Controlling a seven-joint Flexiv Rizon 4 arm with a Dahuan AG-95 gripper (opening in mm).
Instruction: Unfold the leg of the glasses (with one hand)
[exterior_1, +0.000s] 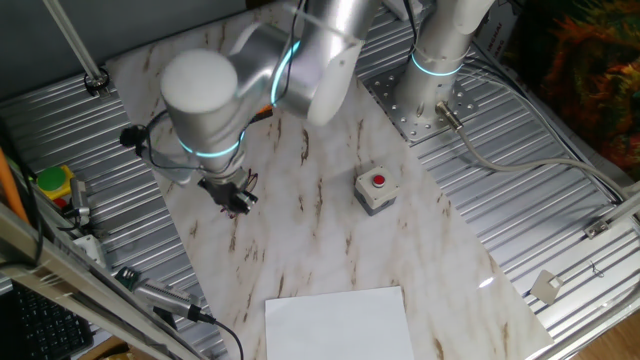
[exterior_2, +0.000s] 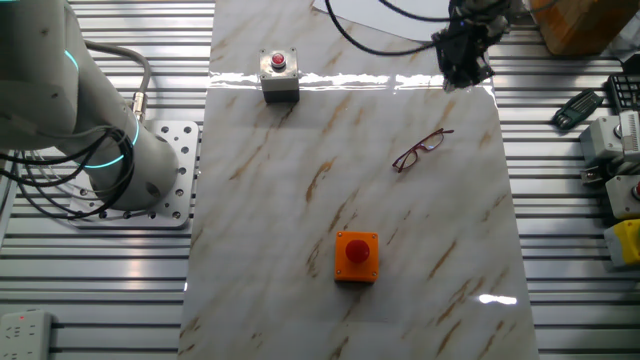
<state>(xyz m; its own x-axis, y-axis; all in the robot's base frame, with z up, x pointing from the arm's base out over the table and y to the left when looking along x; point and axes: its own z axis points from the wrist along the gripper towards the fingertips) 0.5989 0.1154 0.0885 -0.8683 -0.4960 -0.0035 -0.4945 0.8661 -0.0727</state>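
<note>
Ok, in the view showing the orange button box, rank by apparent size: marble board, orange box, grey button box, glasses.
1. marble board
2. orange button box and grey button box: look alike, not ranked
3. glasses: similar length, but thin wire

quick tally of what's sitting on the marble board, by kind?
Button boxes: 2 (grey box with red button, orange box with red button)
Glasses: 1 (glasses)
White sheets: 1 (white sheet)
Total: 4
</note>
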